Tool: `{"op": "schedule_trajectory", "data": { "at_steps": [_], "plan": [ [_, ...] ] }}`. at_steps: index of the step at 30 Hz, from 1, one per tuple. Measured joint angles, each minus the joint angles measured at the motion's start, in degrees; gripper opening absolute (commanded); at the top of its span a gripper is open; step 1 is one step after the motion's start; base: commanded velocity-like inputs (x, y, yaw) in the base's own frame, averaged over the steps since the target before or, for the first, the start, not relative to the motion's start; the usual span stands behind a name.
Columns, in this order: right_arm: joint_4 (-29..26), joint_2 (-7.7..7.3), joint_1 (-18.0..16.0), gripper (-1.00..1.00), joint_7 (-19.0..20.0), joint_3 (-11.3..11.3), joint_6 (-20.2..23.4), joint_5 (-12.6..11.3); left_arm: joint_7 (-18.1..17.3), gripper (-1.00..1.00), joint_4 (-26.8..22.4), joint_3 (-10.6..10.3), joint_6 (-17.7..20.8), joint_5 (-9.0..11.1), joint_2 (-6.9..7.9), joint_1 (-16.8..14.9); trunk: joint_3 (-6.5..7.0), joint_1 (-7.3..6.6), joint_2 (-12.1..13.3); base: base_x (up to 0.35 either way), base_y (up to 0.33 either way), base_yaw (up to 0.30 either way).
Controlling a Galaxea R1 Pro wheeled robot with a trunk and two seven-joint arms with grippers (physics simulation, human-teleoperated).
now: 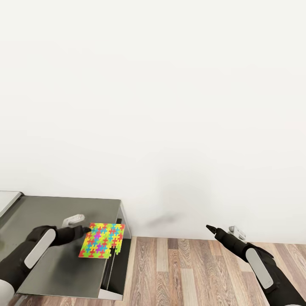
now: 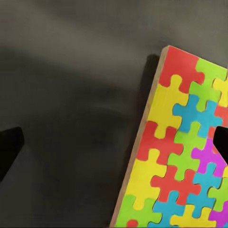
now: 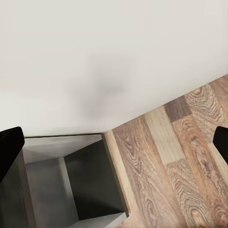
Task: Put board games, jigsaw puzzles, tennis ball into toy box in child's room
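From the head view we see our left gripper reaching over the dark lower section of the table, its tip at the near edge of a jigsaw puzzle that lies close to the table's right end, its whole right side poking just past that edge. We judge this to be the approach for picking the puzzle up; whether the fingers already touch it we cannot tell. Our right gripper hangs over the wood floor, well apart from the table and carrying nothing, probably parked out of the way; from here we cannot tell how its fingers stand. In the left wrist view the puzzle lies flat on the dark top, its pale cut edge showing, and the two dark fingertips stand wide apart, one on either side of that edge, so the pincer is spread and empty. In the right wrist view its fingertips are likewise spread, over the table's end panel and the floor. We read no lettering or brand anywhere; the puzzle bears only coloured pieces.
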Motion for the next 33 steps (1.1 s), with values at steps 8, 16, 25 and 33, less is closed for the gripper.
{"op": "schedule_trajectory", "data": {
  "at_steps": [8, 16, 25, 33],
  "plan": [
    [0.00, 0.01, 0.00, 1.00, -0.01, 0.00, 0.00, 0.02, -0.03, 1.00, -0.09, 3.34, 0.21, 0.29, 2.97, 0.05, 0.00, 0.00, 0.00, 0.000, 0.000, 0.000],
    [0.00, 0.03, 0.00, 1.00, -0.05, 0.02, 0.00, 0.03, -2.24, 1.00, -2.12, 6.33, 2.33, 0.81, 4.50, 0.15, 0.00, 0.00, 0.00, 0.000, 0.000, 0.000],
    [0.00, 0.08, 0.00, 1.00, -0.06, 0.00, 0.00, 0.03, -14.38, 1.00, -6.67, 7.00, 4.69, 0.98, 6.61, 0.60, 0.00, 0.00, 0.00, 0.000, 0.000, 0.000],
    [0.17, 0.10, 0.00, 1.00, -0.09, 0.06, -0.07, 0.03, -25.53, 1.00, -7.80, 7.04, 6.14, 1.17, 9.67, 0.76, 0.00, 0.00, 0.00, 0.000, 0.000, 0.000]
  ]
}}
